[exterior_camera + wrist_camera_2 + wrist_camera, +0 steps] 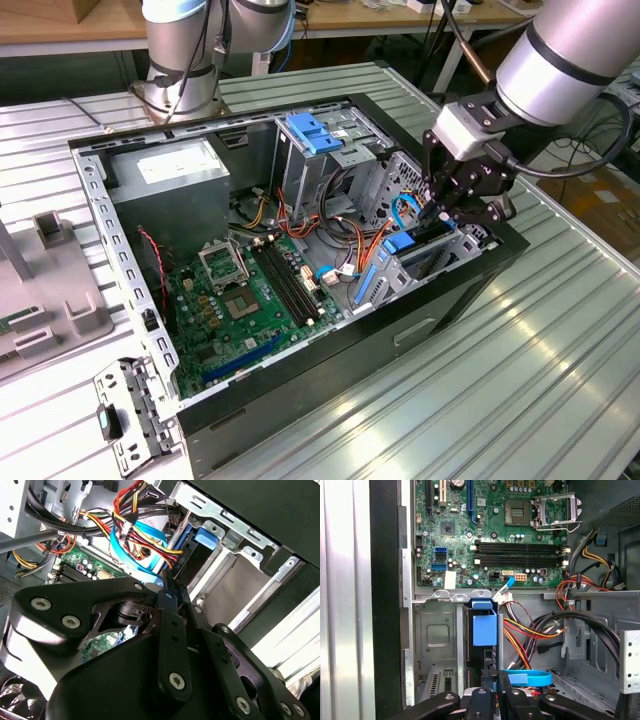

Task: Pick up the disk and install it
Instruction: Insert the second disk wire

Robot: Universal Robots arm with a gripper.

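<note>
Blue-railed disk upright in its bay, claw clenched on it; motherboard nearby.

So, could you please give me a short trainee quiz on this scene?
1. True or false: the gripper hangs over the grey power supply.
2. The rail of the disk is: A blue, B red, C green.
3. Fill in: the disk sits in a metal ___ beside the motherboard.
Key: 1 false, it is at the disk; 2 A; 3 bay.
</note>
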